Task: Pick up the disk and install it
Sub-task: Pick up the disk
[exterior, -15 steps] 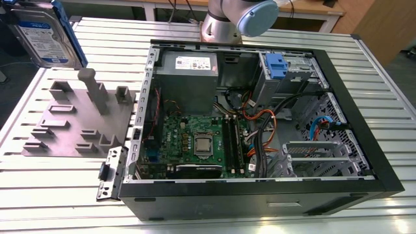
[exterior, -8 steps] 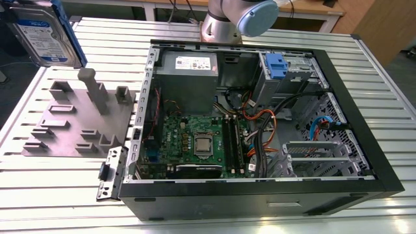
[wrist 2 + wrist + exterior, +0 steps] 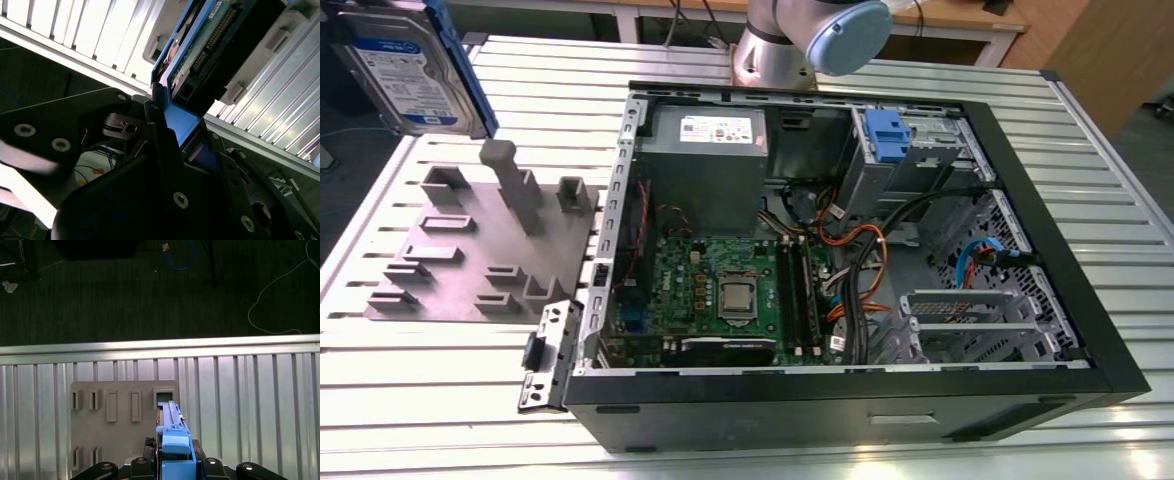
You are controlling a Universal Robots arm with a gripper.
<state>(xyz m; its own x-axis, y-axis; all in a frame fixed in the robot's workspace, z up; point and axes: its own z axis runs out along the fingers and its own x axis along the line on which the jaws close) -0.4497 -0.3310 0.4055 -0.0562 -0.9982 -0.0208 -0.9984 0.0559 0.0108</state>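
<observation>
the gripper [image 3: 181, 122] is clamping the blue carrier frame of the disk [image 3: 210, 40], its black fingers [image 3: 156, 125] pressing in narrowly on either side of the blue plastic in the second wrist view. in the first wrist view the gripper [image 3: 175, 466] is gripping that same blue end, and the disk [image 3: 170, 415] is showing edge-on, reaching away from the fingers over a grey fixture [image 3: 125, 435]. the disk's far end is lining up in that view with a square opening in the fixture, but it is hanging well above it.

in the exterior view the disk [image 3: 403, 70] is hanging upright in the upper left corner of the frame, its white-and-blue label facing the camera. just below it, at the left of the frame, the grey fixture [image 3: 467, 260] is lying flat on the slatted metal desk [image 3: 440, 400], with posts and slots standing up from it.

an open computer case [image 3: 1067, 290] is taking up the centre and right of the frame, and the disk is hanging outside it, beyond its left wall. inside, a green motherboard [image 3: 720, 275] is lying toward the lower centre, a grey power supply [image 3: 707, 150] is sitting above it, and a blue latch [image 3: 887, 130] is showing on the drive bay near the case's upper right. at the top centre, behind the case, the robot arm [image 3: 814, 40] is rising out of the frame.

in the first wrist view a dark floor [image 3: 125, 290] is lying beyond the desk's edge, with a blue cable [image 3: 180, 255] on it.
</observation>
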